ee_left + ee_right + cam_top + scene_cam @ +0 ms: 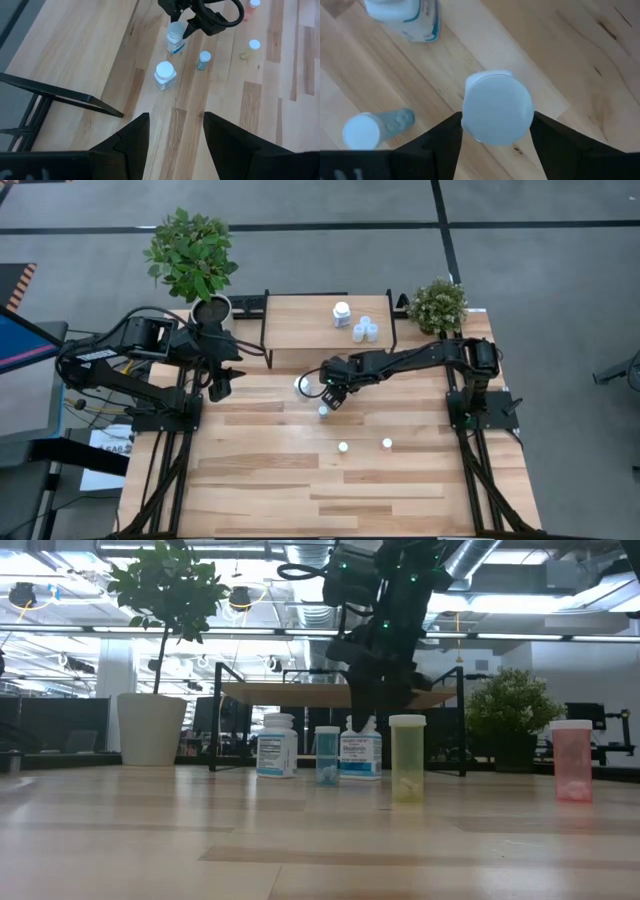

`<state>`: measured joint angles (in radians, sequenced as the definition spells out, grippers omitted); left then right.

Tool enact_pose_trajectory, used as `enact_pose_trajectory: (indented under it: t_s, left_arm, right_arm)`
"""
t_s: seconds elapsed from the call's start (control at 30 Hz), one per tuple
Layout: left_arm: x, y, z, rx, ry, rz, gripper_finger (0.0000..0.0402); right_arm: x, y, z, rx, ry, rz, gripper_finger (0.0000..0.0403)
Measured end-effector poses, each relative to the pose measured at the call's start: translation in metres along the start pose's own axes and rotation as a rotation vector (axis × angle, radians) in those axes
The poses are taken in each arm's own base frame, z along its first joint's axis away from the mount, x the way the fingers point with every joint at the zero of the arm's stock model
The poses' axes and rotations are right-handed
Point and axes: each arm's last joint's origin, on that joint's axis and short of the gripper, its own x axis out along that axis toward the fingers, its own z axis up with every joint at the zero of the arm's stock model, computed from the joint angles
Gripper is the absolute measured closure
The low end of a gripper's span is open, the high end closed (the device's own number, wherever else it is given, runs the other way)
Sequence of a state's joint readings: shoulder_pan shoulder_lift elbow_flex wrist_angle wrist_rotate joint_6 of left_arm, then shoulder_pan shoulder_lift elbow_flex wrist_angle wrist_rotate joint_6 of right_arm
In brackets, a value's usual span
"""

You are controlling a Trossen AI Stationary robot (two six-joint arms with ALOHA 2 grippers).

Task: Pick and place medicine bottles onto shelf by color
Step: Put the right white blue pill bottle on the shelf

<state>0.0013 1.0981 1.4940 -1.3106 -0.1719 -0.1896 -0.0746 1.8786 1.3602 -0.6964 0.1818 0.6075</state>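
On my wooden table [260, 480] stands one shelf [300, 330] carrying four medicine bottles [365, 330]; five remain on the planks. My right gripper [496, 131] straddles one white bottle [496, 107], fingers not yet clamped. My left gripper [175, 135] hangs apart, empty. Office lights show beyond.

Light is coming in pretty even and soft from overhead, so the tabletop [300, 480] is showing only faint, short shadows under the arms in the high view. The low view is getting backlit: ceiling strip lights [90, 600] are blowing out a bit, and the dark arm is reading as a near silhouette. The translucent yellow bottle [407, 758] and pink bottle [572, 760] are glowing through. Close table planks there are going soft. In the right wrist view, the white cap [496, 108] is looking blurry and slightly bluish.
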Motion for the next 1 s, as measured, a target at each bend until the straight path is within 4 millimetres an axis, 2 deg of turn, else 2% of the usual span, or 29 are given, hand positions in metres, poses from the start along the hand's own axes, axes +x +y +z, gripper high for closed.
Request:
enact_pose_trajectory:
  t_s: [0.3,0.57,0.67,1.0]
  left_arm:
    - [0.0,0.0,0.0,0.002,0.0,0.0,0.0228]
    - [0.0,0.0,0.0,0.002,0.0,0.0,0.0228]
    - [0.0,0.0,0.0,-0.002,0.0,0.0,0.0228]
    - [0.0,0.0,0.0,-0.003,0.001,0.0,0.0228]
  right_arm:
    - [0.001,0.004,0.006,-0.031,-0.058,0.038,0.0157]
    - [0.029,0.007,-0.001,-0.064,0.007,0.017,0.0157]
    - [0.032,0.008,-0.001,-0.064,0.01,0.018,0.016]
    - [0.023,0.008,0.003,-0.053,-0.018,0.036,0.0227]
